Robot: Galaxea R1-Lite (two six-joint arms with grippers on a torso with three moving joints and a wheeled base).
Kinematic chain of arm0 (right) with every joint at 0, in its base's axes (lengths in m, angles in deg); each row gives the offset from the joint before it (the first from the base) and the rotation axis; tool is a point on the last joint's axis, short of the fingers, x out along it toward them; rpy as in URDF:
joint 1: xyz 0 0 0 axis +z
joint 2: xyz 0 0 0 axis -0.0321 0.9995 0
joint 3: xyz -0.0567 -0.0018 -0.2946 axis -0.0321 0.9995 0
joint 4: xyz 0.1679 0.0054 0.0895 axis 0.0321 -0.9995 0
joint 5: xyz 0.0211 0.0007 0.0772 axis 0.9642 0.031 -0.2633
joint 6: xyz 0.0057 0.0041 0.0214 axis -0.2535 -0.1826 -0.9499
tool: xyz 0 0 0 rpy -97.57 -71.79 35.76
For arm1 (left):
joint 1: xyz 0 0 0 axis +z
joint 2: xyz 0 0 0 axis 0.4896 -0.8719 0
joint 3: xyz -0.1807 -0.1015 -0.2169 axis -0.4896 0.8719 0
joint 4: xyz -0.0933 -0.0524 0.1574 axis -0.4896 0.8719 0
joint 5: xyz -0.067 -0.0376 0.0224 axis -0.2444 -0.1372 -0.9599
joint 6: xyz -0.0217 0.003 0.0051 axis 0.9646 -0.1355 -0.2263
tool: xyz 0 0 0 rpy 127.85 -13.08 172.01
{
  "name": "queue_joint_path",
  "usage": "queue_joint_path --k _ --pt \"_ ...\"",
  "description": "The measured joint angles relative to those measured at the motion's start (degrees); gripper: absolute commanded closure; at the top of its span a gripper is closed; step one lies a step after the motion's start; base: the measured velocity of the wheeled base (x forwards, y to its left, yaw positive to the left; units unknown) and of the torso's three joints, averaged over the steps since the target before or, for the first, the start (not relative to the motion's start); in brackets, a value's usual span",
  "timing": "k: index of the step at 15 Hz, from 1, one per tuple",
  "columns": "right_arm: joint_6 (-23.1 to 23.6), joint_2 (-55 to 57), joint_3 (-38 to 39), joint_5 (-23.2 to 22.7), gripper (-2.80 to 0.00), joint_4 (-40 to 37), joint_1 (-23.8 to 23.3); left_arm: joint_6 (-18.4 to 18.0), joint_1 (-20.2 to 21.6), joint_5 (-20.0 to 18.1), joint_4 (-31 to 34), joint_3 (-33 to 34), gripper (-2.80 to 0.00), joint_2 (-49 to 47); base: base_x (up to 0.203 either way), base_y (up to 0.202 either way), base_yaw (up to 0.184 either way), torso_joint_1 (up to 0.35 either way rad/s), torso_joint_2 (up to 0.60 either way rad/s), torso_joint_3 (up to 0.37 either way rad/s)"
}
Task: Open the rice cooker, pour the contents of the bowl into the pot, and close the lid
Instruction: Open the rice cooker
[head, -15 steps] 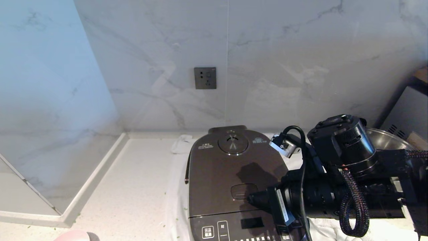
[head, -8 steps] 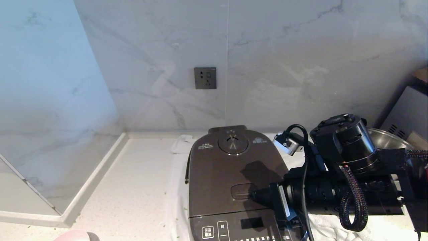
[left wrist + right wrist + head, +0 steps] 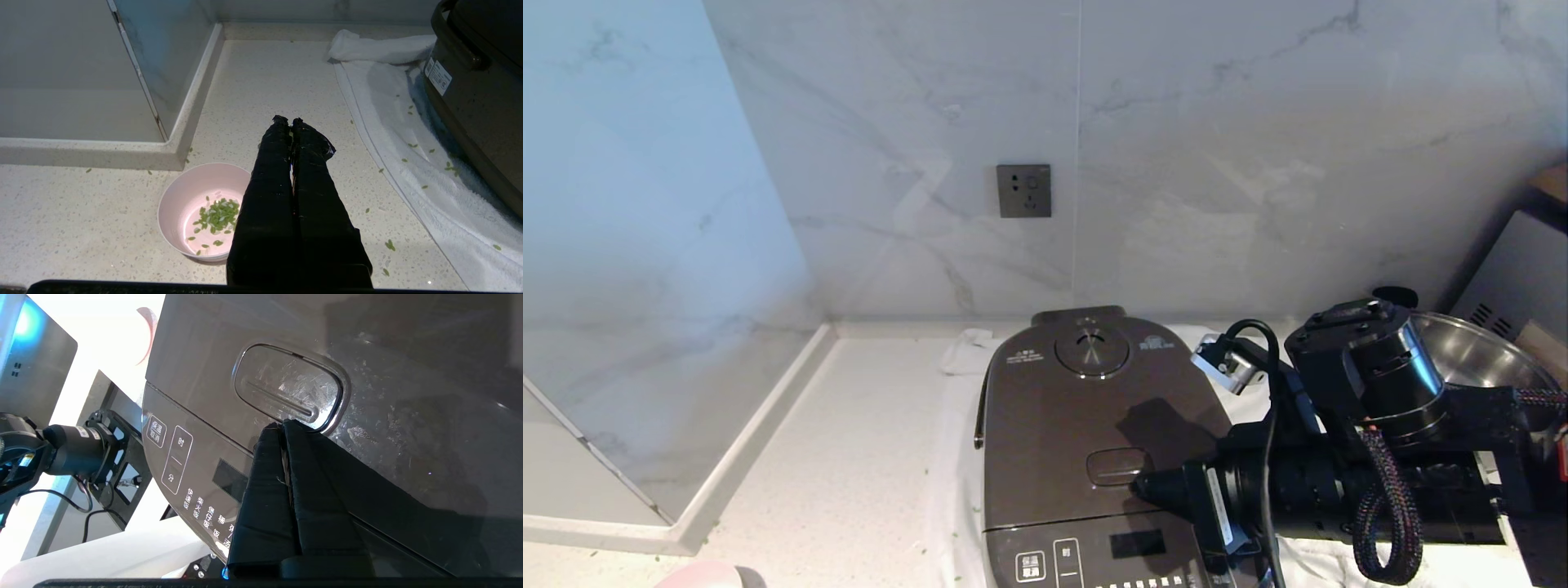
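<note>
The dark brown-grey rice cooker [image 3: 1086,425] stands mid-counter with its lid [image 3: 1045,408] down, so the pot is hidden. My right gripper [image 3: 1141,487] is shut, and its tips rest at the near edge of the oval latch button [image 3: 1117,465]. The right wrist view shows the same: gripper [image 3: 282,425], latch button [image 3: 286,386]. Off to the cooker's left, my left gripper [image 3: 288,121] hangs shut and empty above the counter. Beside it sits the pink bowl [image 3: 175,200] holding the green contents [image 3: 218,214]. Only the bowl's edge [image 3: 698,576] shows in the head view.
A white towel [image 3: 392,122] lies under the cooker. A steel pan [image 3: 1474,351] stands at the right behind my right arm. A raised ledge [image 3: 752,457] with a glass panel bounds the counter on the left. Green bits are scattered on counter and towel.
My right arm has sunk slightly and drawn back to the right, uncovering more of the steel pan. Its shut tips stay at the latch button. The lid is still down.
</note>
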Motion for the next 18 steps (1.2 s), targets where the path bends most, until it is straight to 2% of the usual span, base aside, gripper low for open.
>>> queue_joint_path --k 7,18 --pt "0.07 -0.11 -2.93 0.20 0.00 -0.25 -0.27 -0.09 -0.02 0.02 0.01 -0.02 0.00 0.00 0.000 0.000 0.000 0.000 0.00 0.000" --pt "0.33 0.23 -1.46 -2.43 0.00 -0.13 -1.43 0.02 -0.05 0.02 0.00 0.02 0.00 0.00 0.000 0.000 0.000 0.000 0.00 0.000"
